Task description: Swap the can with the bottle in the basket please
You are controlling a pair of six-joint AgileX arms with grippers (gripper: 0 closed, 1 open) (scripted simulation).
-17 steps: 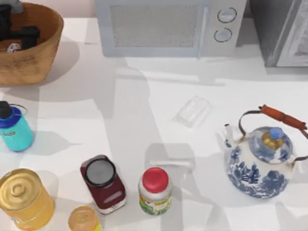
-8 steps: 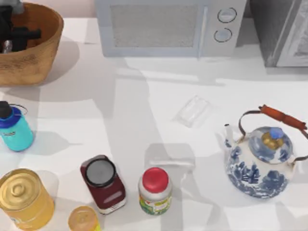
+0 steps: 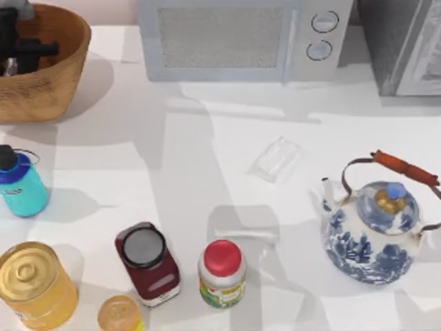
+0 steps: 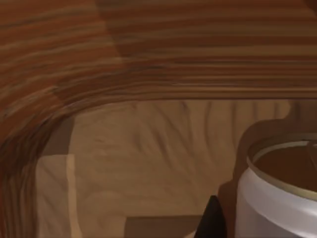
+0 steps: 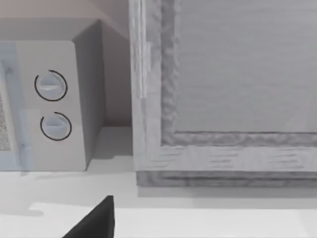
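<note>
Left gripper (image 3: 12,55) down inside the basket (image 3: 58,76), next to the can (image 4: 277,198).

Right beside the gripper stands the small white can with its gold rim, on the basket floor. One dark fingertip (image 4: 212,220) shows just beside the can, but I cannot tell if the fingers are apart or squeezed on it. The brown woven wall curves close around them both. Outside the basket, nearer the front of the table, the teal bottle (image 3: 22,186) stands upright. Farther on are a big gold tin (image 3: 31,283), a small yellow jar (image 3: 118,314), a dark red jar (image 3: 146,262) and a red-capped jar (image 3: 222,272). Far off sit a clear box (image 3: 275,160), a blue teapot (image 3: 372,231) and a microwave (image 3: 241,38). The right arm is parked near the microwave.
</note>
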